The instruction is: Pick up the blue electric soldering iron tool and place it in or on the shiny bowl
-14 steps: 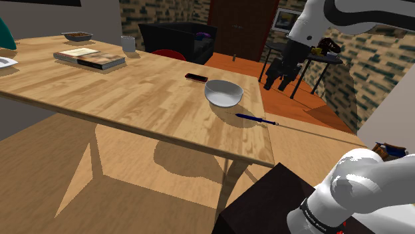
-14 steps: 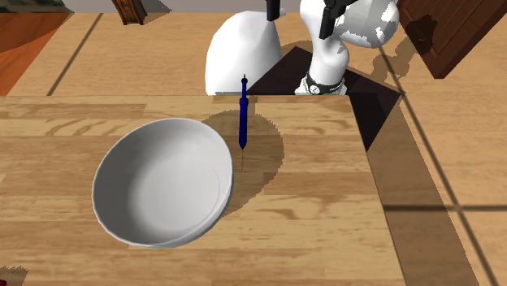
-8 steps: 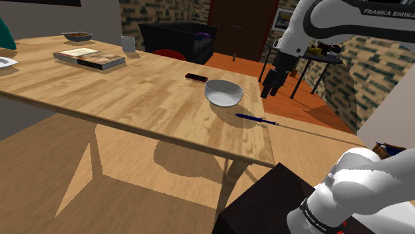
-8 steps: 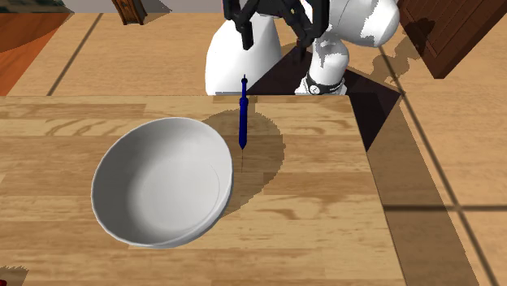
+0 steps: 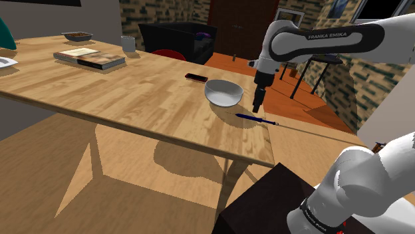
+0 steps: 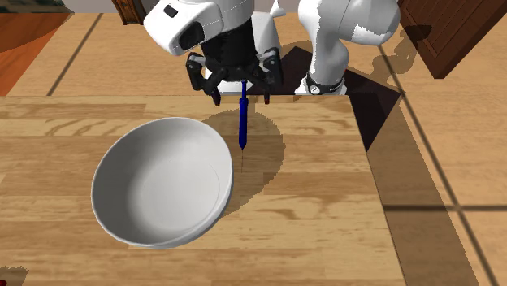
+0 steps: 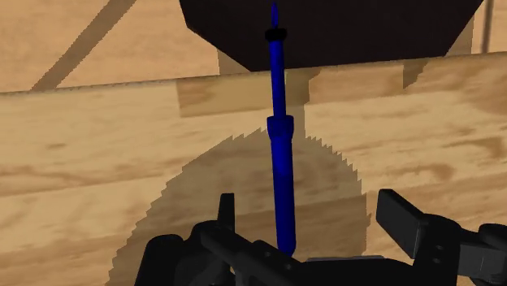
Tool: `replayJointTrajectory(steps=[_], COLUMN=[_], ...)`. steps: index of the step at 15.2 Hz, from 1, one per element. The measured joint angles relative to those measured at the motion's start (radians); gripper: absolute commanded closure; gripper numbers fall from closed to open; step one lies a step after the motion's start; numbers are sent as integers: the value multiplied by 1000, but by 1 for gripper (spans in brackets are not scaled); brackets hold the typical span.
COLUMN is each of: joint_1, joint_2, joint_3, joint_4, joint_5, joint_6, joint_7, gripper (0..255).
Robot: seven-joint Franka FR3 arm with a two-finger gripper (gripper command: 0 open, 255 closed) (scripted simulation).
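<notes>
Two task things: the blue soldering iron [image 5: 255, 119] and the pale bowl [image 5: 223, 93], both on the wooden counter [image 5: 133, 93], near the corner closest to the stand [image 5: 266, 199].
Far left, shoulder view: a small dark dish [image 5: 78, 36], stacked books [image 5: 90, 58] and a cup [image 5: 128, 44], all well apart from the work.
Middle: a flat dark object [image 5: 196, 78] lies near the bowl on its far side, out of the way.
Bowl: upright and empty, just to the shoulder view's left of the soldering iron and not touching it.
Soldering iron: lying flat, its thick handle on the wood and its thin end seeming to reach past the counter's edge toward the stand.
Gripper [image 6: 241, 101]: fingers spread, hanging low over the handle with one finger on each side and neither touching it. In the wrist view the handle runs nearer one finger than the other.
Step in hand: by my reading, the final approach before the grasp; nothing is lifted yet.
Doing it well: shift sideways a touch so the handle sits midway between the fingers. Then go straight down until the pads flank the thick part, and close across its width.
Where to grip: the thick handle near its middle, not the thin end, so the tool is less likely to tip when raised.
Watch for: a slim round body that may roll or swing if one finger meets it first.
Afterwards: lift clear of the bowl's rim before crossing over, since the bowl looks light enough to slide if knocked.
</notes>
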Motion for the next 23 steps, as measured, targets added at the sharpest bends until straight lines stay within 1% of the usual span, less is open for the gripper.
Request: replayJointTrajectory(steps=[3, 8, 15, 16, 18, 23], joint_1=[10, 13, 13, 13, 10, 11], joint_2=[32, 44, 46, 46, 43, 39], joint_3=[-10, -12, -13, -13, -15, -14], joint_4=[-18, -75, -85, -85, -79, -83], joint_5=[-7, -7, -7, -7, -17, -10], joint_6=[39, 106, 118, 118, 129, 128], joint_7=[-58, -65, -66, -66, -66, -64], gripper=[0, 0, 0, 255, 255, 255])
